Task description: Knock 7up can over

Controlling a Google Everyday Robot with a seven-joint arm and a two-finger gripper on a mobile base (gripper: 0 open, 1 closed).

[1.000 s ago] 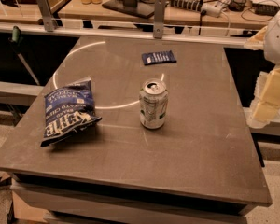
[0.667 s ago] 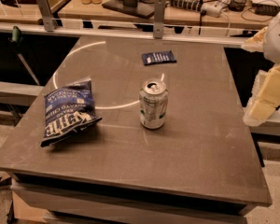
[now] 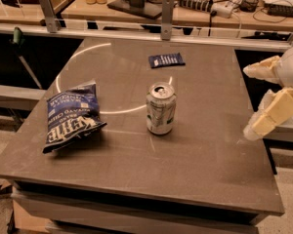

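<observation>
The 7up can (image 3: 160, 108) stands upright near the middle of the grey table (image 3: 205, 155), silver top with pull-tab up, pale label with green markings. My gripper (image 3: 248, 101) is at the right edge of the view, beyond the table's right side, well to the right of the can and not touching it. Its two pale fingers (image 3: 271, 113) are spread apart with nothing between them.
A dark blue chip bag (image 3: 71, 116) lies on the table left of the can. A small dark blue packet (image 3: 166, 60) lies farther back. Behind the table runs a rail with metal posts (image 3: 167, 11) and a bench with cables and bottles.
My gripper has shifted slightly leftward toward the table's right edge. The can and bags have not moved.
</observation>
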